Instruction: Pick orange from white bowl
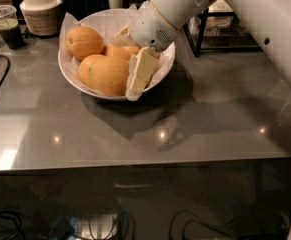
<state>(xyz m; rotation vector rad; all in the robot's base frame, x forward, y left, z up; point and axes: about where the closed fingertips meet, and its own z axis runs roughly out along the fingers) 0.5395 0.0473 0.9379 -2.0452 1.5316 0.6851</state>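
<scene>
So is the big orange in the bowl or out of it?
In. The orange sits in the white bowl among other oranges; the gripper reaches into the bowl beside it.

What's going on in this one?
A white robot arm reaches into the white bowl on a grey counter. Its end effector is low on the bowl's right side, beside the largest orange at the front. That orange rests in the bowl, not yet lifted, with smaller oranges behind it. It is not gripped.
</scene>
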